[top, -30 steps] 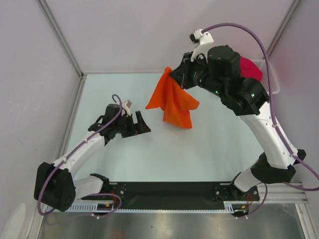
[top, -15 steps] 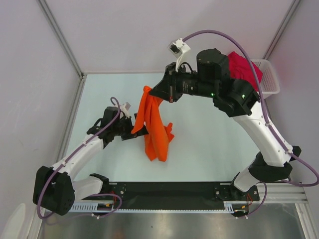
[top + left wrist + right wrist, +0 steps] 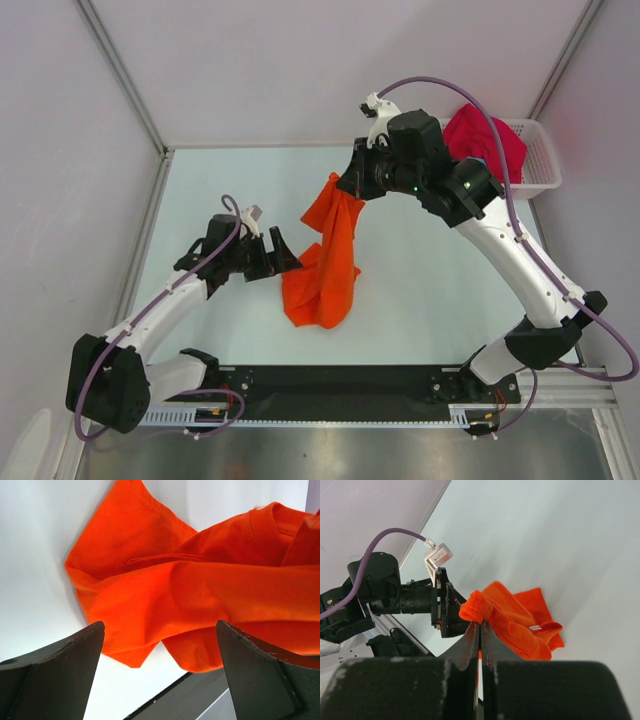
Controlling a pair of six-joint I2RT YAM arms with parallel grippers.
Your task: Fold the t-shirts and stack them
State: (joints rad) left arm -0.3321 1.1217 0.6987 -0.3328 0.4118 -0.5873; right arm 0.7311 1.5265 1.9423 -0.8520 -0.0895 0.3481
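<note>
A bright orange t-shirt (image 3: 325, 260) hangs crumpled from my right gripper (image 3: 347, 188), its lower part resting on the table. In the right wrist view the right gripper (image 3: 481, 625) is shut on a bunched edge of the orange t-shirt (image 3: 515, 622). My left gripper (image 3: 285, 252) is open and empty, just left of the shirt's lower part. In the left wrist view the orange t-shirt (image 3: 200, 585) fills the space ahead of the open fingers (image 3: 65, 660). A crimson-pink t-shirt (image 3: 487, 140) lies heaped in the basket at the back right. A bit of teal-blue cloth is in view under it.
A white plastic lattice basket (image 3: 540, 150) stands at the back right corner. Pale walls with metal posts (image 3: 125, 80) close in the table at the back and sides. A black rail (image 3: 340, 385) runs along the near edge by the arm bases.
My right gripper has carried the orange t-shirt from the back centre towards the left arm, then back right a little. The shirt's lower part now rests on the table. The left arm barely moved.
</note>
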